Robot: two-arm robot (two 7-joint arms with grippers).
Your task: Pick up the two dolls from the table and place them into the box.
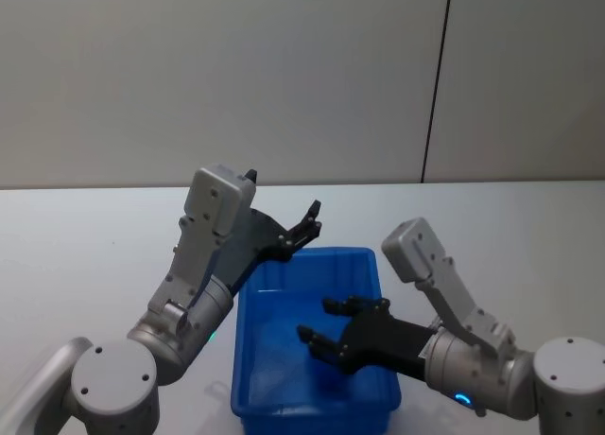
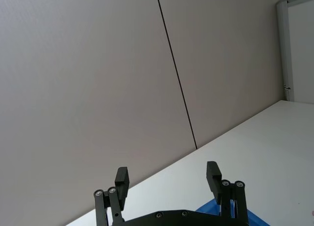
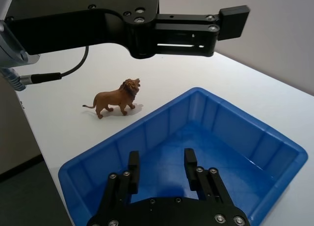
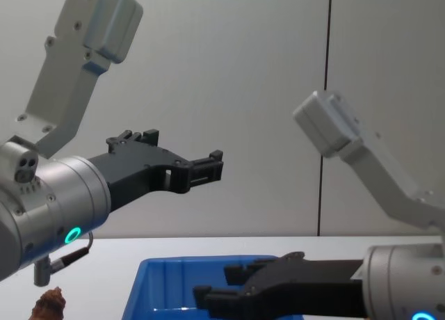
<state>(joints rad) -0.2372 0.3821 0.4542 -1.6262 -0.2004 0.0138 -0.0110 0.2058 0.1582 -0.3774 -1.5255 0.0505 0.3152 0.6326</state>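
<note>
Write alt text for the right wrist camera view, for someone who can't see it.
The right gripper, fingers open, hangs over the blue box on a white table. Beyond the box's rim a reddish-brown lion doll stands upright on the table, and the left gripper extends above it.

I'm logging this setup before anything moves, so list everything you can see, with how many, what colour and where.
Lion toy: one, reddish-brown, standing on the table beside the bin, to the robot's left.
Plastic bin: one, bright blue, on the table in front of the robot.
Table: one, white, under everything.
Wall panels: light grey, behind the table.
Left hand: one, black, open, raised above the bin's far left corner.
Right hand: one, black, open, held over the bin.
</note>
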